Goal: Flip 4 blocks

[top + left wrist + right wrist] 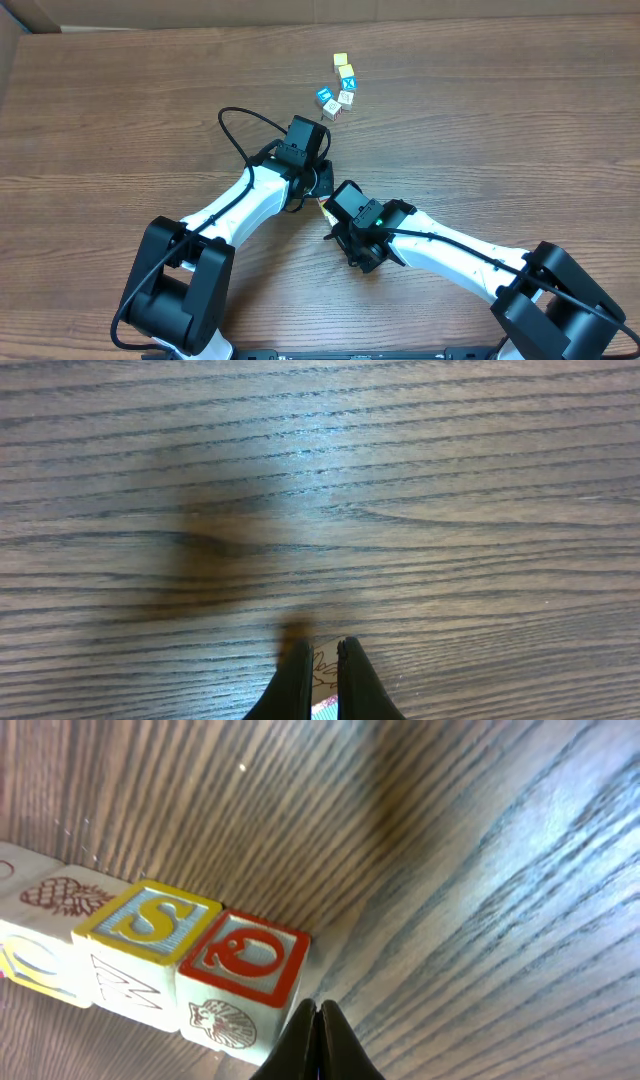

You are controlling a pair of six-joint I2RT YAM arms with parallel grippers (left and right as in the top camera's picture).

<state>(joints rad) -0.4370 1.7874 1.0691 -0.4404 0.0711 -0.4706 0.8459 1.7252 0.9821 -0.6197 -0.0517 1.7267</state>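
Blocks (55, 900) run off the left edge — overhead, mostly hidden; far cubes (341, 84) unreadable.

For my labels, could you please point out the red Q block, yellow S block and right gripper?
red Q block (245, 956): right wrist view, top face.
yellow S block (150, 918): right wrist view, top face.
right gripper (318, 1010): right wrist view, between its fingertips.

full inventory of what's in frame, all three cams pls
far blocks: about six; yellow, blue, cream faces; clustered far side, beyond the left gripper
near blocks: at least four; touching row at the right gripper: red Q block, yellow S block, pale pineapple-print block, one cut off
table: one; brown wood grain
left gripper: black; shut, pale printed block showing between fingers
right gripper: black; shut beside red Q block
left arm, right arm: white, black joints; near edge
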